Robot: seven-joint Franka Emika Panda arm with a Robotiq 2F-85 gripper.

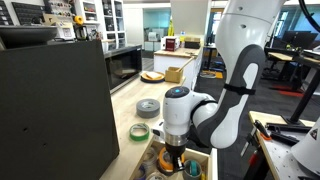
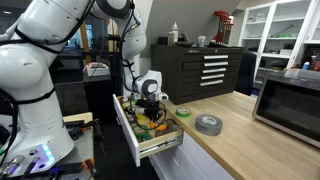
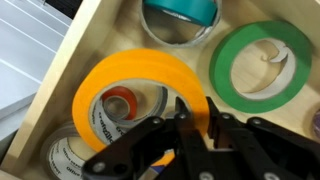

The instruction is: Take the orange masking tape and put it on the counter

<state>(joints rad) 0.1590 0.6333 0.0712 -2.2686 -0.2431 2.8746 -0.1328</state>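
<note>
In the wrist view the orange masking tape (image 3: pixel 130 68) is a wide orange-yellow ring inside the light wooden drawer box (image 3: pixel 85 45). My gripper (image 3: pixel 195 105) is shut on the ring's near wall, with one finger inside the ring and one outside. In both exterior views the gripper (image 1: pixel 175 155) (image 2: pixel 150 104) reaches down into the open drawer (image 2: pixel 140 135). The pale counter (image 2: pixel 235 140) (image 1: pixel 128 118) runs beside the drawer. I cannot tell if the tape is lifted off the drawer floor.
In the drawer, a green tape roll (image 3: pixel 262 57), a teal roll (image 3: pixel 180 10), a clear roll (image 3: pixel 68 152) and a small red-cored roll (image 3: pixel 120 100) lie close round the orange ring. On the counter lie a grey roll (image 2: pixel 208 124) and a small green roll (image 2: pixel 182 111). A microwave (image 2: pixel 290 95) stands further along.
</note>
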